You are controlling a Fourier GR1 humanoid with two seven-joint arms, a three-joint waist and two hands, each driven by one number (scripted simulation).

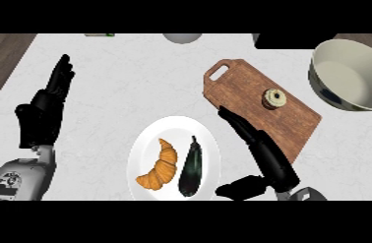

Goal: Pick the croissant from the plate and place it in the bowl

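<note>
A golden croissant (161,167) lies on the left half of a white plate (161,132) near the front of the counter, beside a dark eggplant (191,167). The pale bowl (346,79) stands at the right edge, cut off by the view. My right hand (263,156) hovers just right of the plate, fingers straight and pointing up-left, thumb spread toward the plate's lower rim; it holds nothing. My left hand (45,106) rests open at the left edge, fingers up.
A brown wooden cutting board (240,89) lies between plate and bowl, with a small round object (274,98) on it. A grey round thing (181,37) and a dark block (291,39) sit at the back edge.
</note>
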